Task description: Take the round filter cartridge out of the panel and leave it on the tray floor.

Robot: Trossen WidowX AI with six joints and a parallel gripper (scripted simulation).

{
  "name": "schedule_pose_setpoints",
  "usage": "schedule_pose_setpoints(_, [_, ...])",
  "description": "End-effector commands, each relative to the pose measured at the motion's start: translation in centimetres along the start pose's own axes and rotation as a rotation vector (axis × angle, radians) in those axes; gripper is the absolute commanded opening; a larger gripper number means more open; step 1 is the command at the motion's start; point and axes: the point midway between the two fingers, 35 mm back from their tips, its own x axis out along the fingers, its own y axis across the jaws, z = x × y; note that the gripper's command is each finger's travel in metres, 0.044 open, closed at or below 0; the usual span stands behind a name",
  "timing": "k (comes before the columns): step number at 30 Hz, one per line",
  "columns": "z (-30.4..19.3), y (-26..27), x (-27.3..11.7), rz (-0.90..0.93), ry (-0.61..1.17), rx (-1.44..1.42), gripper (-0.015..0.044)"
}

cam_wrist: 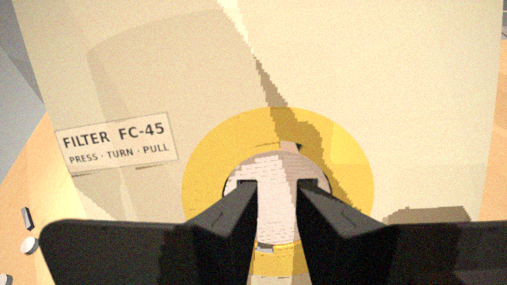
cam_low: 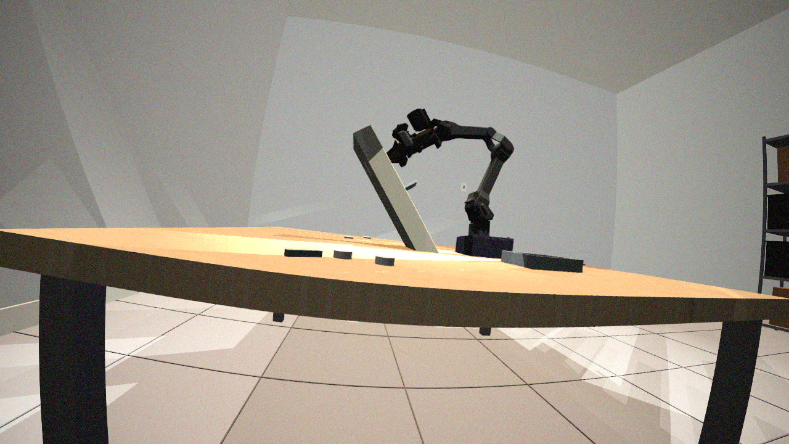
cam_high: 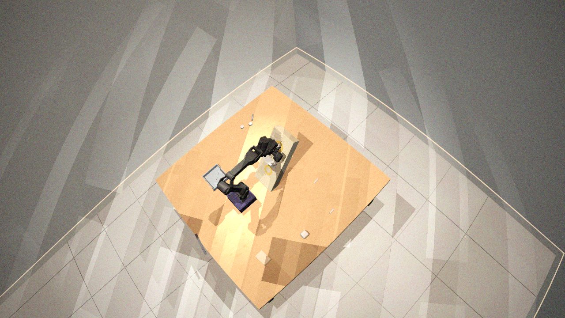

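The service panel [cam_high: 285,132] [cam_low: 401,200] [cam_wrist: 416,119] leans in front of the arm. The filter cartridge [cam_wrist: 277,226] is a round pinkish-white face inside a yellow ring in the wrist view; it sits in the panel, and whether it is exactly flush cannot be told. My gripper [cam_low: 390,156] [cam_wrist: 276,188] is at the panel with one fingertip in each dark slot, shut on the cartridge's middle bar between them. The fingers hide the lower sides of the face. The tray [cam_high: 214,176] [cam_low: 551,262] lies beside the arm's base, with no cartridge in it.
A grey handle-like part [cam_high: 269,160] [cam_low: 410,185] sticks out of the panel below the gripper, near a second yellow ring [cam_high: 268,170]. A label [cam_wrist: 116,143] is left of the cartridge. Two small discs [cam_high: 242,126] [cam_high: 250,123] and a dark bar [cam_high: 252,117] lie beyond the panel's side.
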Motion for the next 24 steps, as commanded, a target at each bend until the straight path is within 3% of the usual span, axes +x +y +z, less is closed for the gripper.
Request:
schedule_pose_setpoints(1, [0.02, 0.01, 0.0, 0.0, -0.001, 0.0, 0.0005])
schedule_pose_setpoints(7, [-0.02, 0.05, 0.26, 0.001, 0.001, -0.068, 0.0])
schedule_pose_setpoints(24, [-0.06, 0.09, 0.64, 0.003, 0.002, -0.653, 0.0])
